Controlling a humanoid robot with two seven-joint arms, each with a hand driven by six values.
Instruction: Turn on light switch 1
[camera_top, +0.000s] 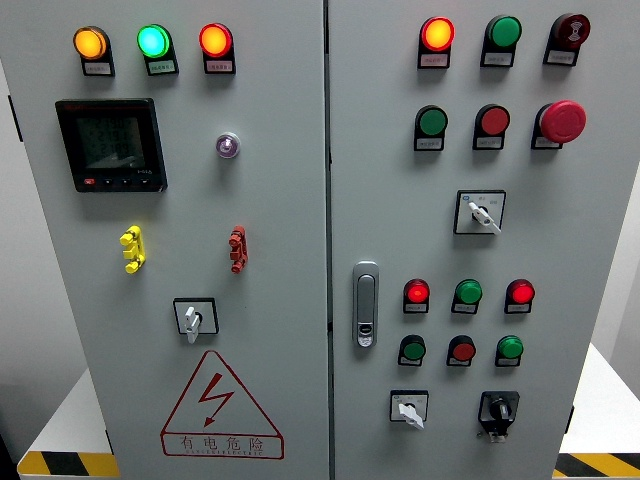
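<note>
A grey control cabinet (270, 200) with two doors fills the head view; no robot hand or arm shows, so the state of the fingers cannot be told. Which control counts as light switch 1 cannot be told, the labels being too small to read; the left door carries three lit lamps, amber (90, 43), green (154, 41) and orange-red (215, 40), above a dark meter (110, 145), and a rotary switch (194, 317) sits over a warning triangle (220, 408); the right door holds a latch handle (366, 304) beside rows of red and green buttons.
</note>
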